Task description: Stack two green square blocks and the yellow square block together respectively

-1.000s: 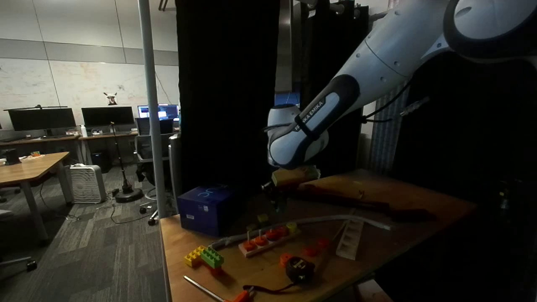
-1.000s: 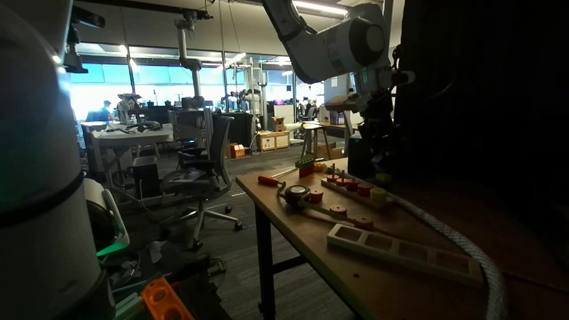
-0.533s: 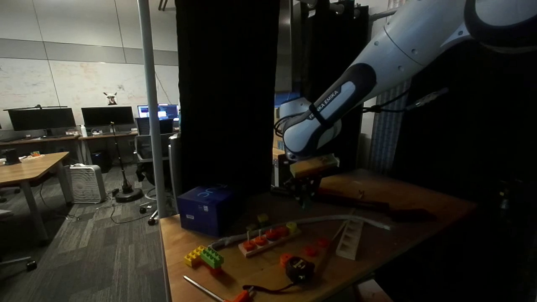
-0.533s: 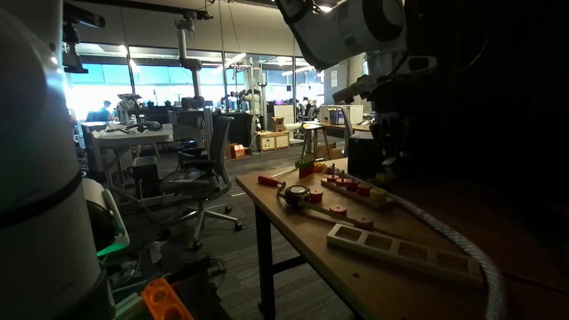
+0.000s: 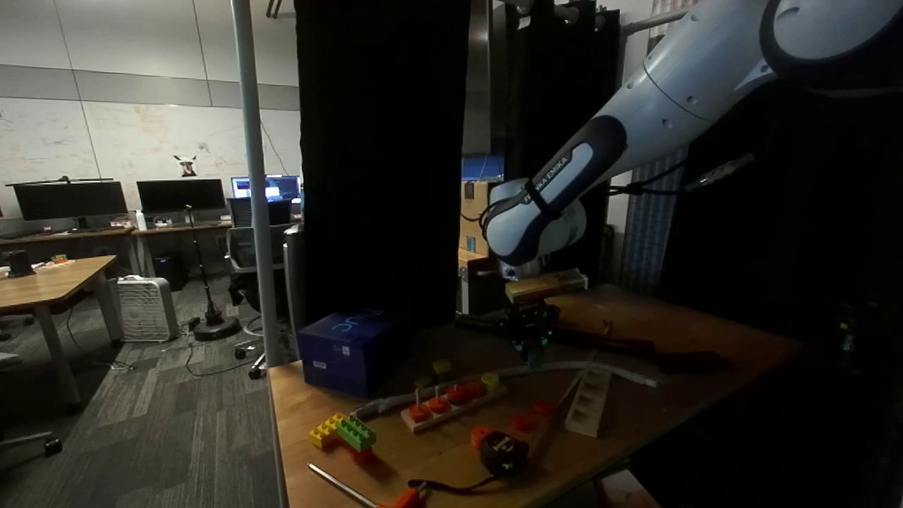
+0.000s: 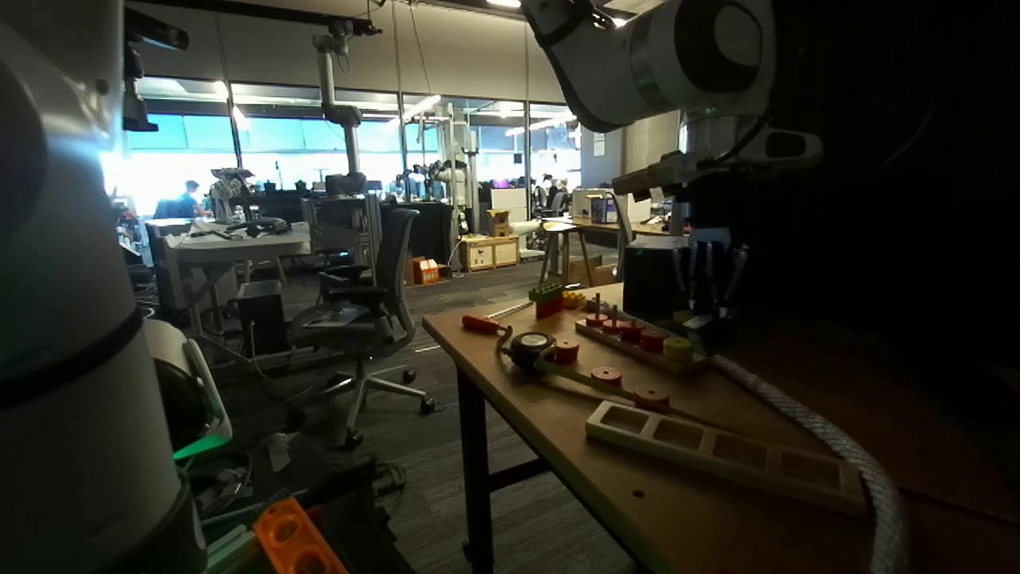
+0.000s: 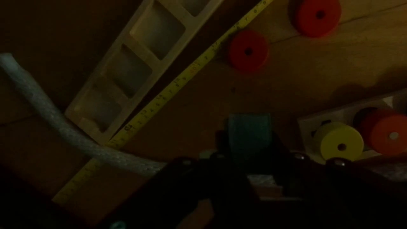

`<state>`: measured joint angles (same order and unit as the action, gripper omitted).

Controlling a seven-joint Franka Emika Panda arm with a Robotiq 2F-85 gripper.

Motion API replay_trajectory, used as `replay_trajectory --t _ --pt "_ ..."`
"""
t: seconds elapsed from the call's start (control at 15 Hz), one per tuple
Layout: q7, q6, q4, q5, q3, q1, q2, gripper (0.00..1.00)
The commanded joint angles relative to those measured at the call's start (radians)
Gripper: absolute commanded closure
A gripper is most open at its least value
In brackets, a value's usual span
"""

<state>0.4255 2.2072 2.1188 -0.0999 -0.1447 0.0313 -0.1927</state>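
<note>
yellow-green block (image 5: 442, 366) | near blue box (image 5: 346, 356) | heading, long axis unclear

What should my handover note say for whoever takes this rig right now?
The black pincer is above the brown wooden table; whether open, shut or loaded can't be told.
Things: a small yellow-green square block and a dimmer olive square block lie on the same side of the pale braided rope as the blue rectangular box. Third block not identifiable.
Done: no three-block stack visible.
Left: probably the whole stack; check colours first.
</note>
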Motion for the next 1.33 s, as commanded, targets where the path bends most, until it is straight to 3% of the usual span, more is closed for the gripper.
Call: replay_trajectory --t 0.0,0.93,1.0,1.13,1.27 --pt "-0.076 -0.008 -0.013 0.08 0.01 0.036 -0.031 0.79" --pt "-0.153 -0.03 -0.056 0.173 0.006 0.081 -0.137 0.78" --pt "-0.151 -0.033 -0.058 0.18 0.005 0.083 -0.14 0.43" --pt "-0.151 -0.04 -0.062 0.19 0.005 0.086 -0.146 0.36" --pt "-0.151 -0.044 -0.065 0.198 0.004 0.089 -0.152 0.19"
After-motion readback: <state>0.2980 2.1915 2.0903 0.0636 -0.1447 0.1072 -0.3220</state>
